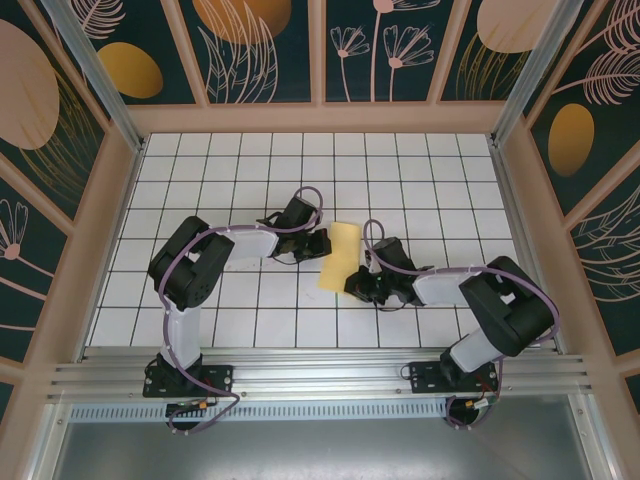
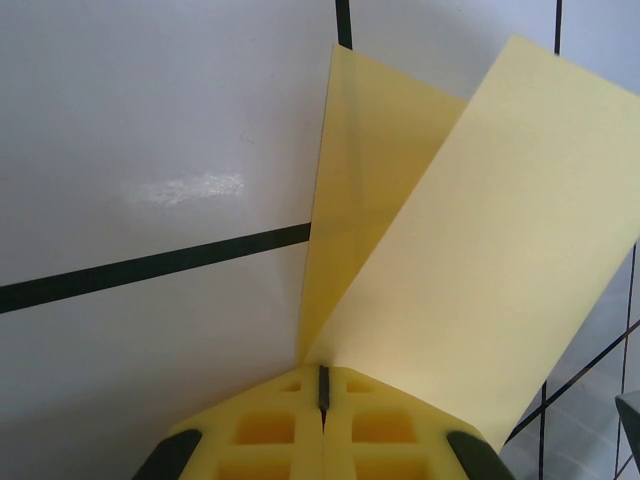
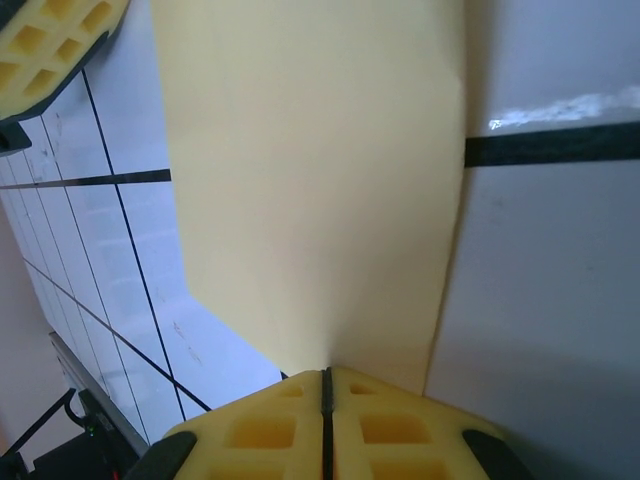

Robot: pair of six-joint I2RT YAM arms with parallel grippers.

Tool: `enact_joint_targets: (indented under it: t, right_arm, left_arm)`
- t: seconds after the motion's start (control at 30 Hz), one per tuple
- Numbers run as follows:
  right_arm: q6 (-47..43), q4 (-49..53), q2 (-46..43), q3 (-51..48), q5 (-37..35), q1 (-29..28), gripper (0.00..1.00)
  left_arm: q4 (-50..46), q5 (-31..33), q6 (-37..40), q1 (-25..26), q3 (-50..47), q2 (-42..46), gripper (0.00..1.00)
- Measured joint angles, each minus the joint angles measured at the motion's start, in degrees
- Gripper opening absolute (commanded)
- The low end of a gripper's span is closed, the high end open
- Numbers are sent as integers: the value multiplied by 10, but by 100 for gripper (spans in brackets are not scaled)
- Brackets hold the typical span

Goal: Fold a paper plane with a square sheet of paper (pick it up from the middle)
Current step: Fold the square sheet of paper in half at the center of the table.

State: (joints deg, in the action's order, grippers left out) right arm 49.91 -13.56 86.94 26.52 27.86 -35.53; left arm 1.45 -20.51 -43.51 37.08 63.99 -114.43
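Note:
The yellow sheet of paper (image 1: 338,255) is folded into a long narrow strip between the two arms, at the middle of the tiled table. My left gripper (image 1: 323,240) is shut on its far left edge. In the left wrist view the paper (image 2: 480,250) opens in a V from the shut left gripper (image 2: 322,375), its two layers spreading apart. My right gripper (image 1: 354,287) is shut on the near end. In the right wrist view the paper (image 3: 310,180) rises flat from the closed right gripper (image 3: 325,375). The left gripper's yellow fingers (image 3: 50,40) show at the top left.
White grid-tiled table (image 1: 230,170) with wooden walls (image 1: 320,118) round it. A metal rail (image 1: 320,375) runs along the near edge, where the arm bases are bolted. Open tiles lie behind and to both sides of the arms.

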Motion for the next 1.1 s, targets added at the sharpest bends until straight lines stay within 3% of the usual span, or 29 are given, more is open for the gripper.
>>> enact_joint_targets:
  t: [0.4,0.8,1.1]
  right_arm:
    - [-5,27,-37,52,-23,35,11]
    - [-44,-13,56,83,-26,93,10]
    - [-46,-24,72,71,-35,98,11]
  left_arm:
    - [0,0,0,0,0,0,0]
    - [0,0,4,0,0,0,0]
    - [0,0,5,0,0,-1,0]
